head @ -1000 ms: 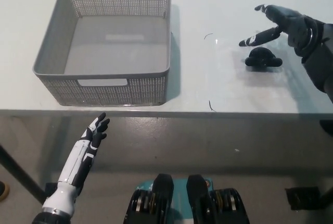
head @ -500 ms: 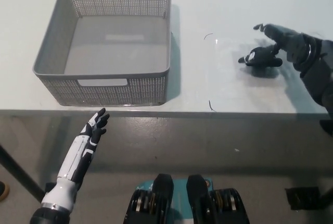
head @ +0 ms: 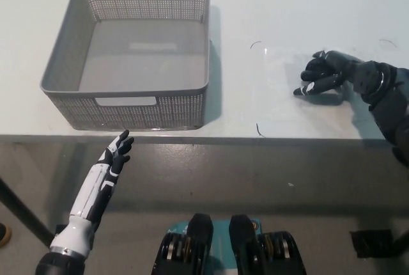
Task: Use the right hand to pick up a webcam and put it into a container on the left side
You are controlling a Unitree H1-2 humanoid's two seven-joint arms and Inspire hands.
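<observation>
The black webcam lies on the white table at the right, mostly covered by my black right hand. The hand's fingers curl down around it from above and the thumb reaches under its near side; webcam and hand rest at table level. The grey perforated basket stands at the table's left with nothing inside. My white left hand hangs below the table's front edge at the lower left, fingers spread and holding nothing.
Thin dark marks outline a patch of the table around the webcam. The table's front edge runs across the middle of the picture, with grey floor below. A stretch of bare tabletop separates the basket from the webcam.
My right hand has dropped from above the webcam onto it and its fingers have curled closed around it. The left hand has stayed in about the same place.
</observation>
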